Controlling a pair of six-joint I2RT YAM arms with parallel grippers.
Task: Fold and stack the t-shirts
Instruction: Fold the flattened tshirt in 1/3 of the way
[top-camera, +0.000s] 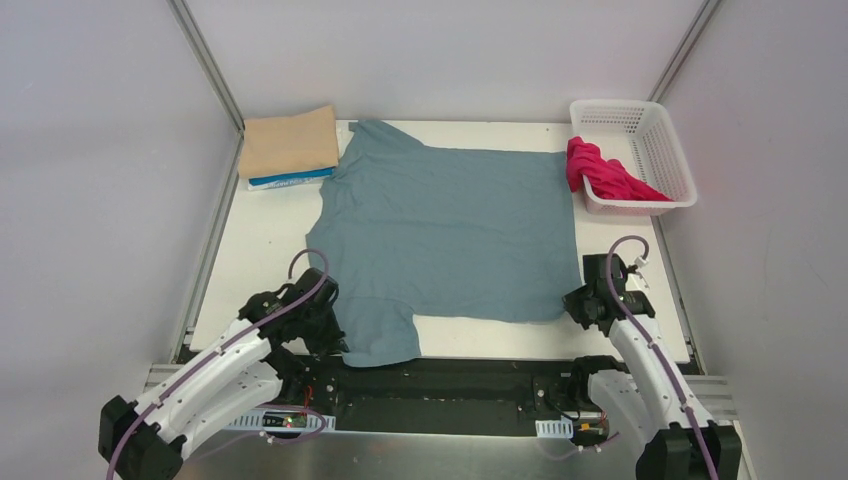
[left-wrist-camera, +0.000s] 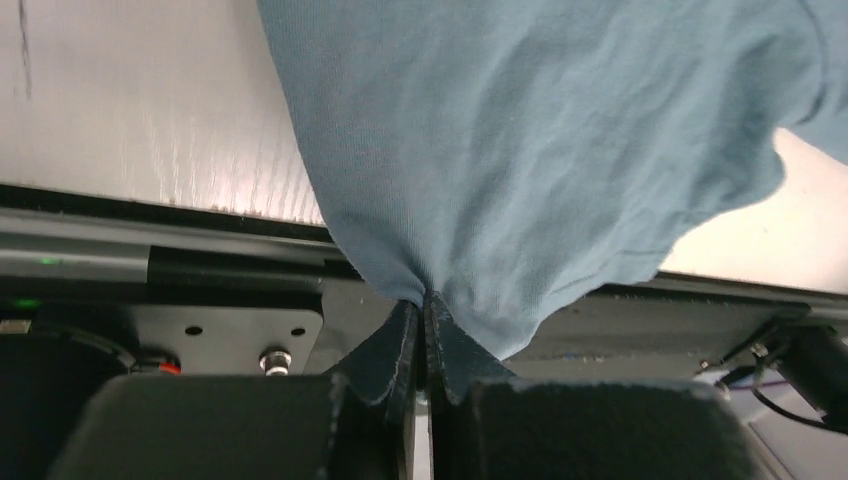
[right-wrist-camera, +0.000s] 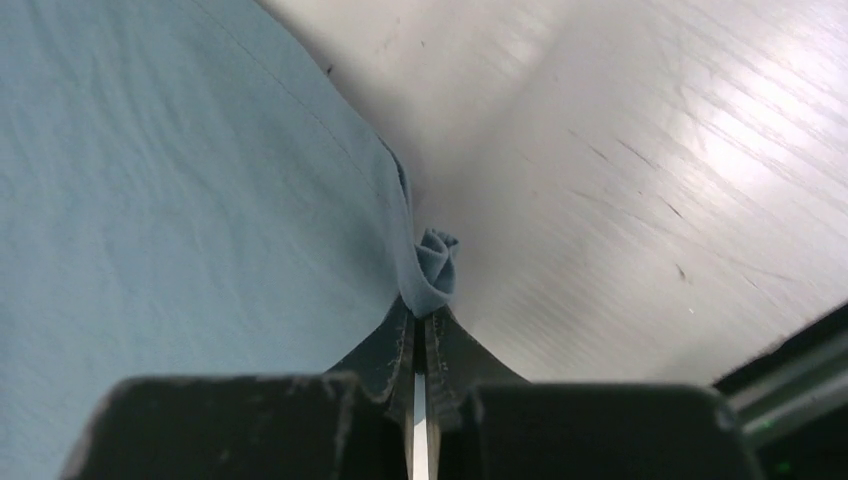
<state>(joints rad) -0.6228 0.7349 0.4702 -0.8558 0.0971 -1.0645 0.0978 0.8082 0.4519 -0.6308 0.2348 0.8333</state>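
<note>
Pinching the near side of a teal-blue t-shirt (top-camera: 450, 235), both grippers are clamped tight on cloth. The left gripper (left-wrist-camera: 424, 312) has its jaws pressed together on the tip of the near sleeve, which reaches over the table's front edge; the fabric fans up and away from the pinch. The right gripper (right-wrist-camera: 425, 318) is closed the same way on a small bunched knot at the shirt's bottom corner. Bare table (right-wrist-camera: 640, 180) lies to its right and flat cloth stretches to its left.

Holding two points along the same side probably lets the arms lift that edge evenly and carry it over for a fold. Beyond the grippers the shirt lies spread flat, with the collar end ahead of the left gripper and the hem ahead of the right.

Farther off, past the left gripper, a folded tan t-shirt (top-camera: 290, 143) rests on a bright blue t-shirt (top-camera: 290, 181) whose edge alone shows; this looks like the finished stack. Past the right gripper, a magenta-red t-shirt (top-camera: 600, 172) sits crumpled in a white basket (top-camera: 655, 130), spilling over its rim, apparently waiting to be folded.
</note>
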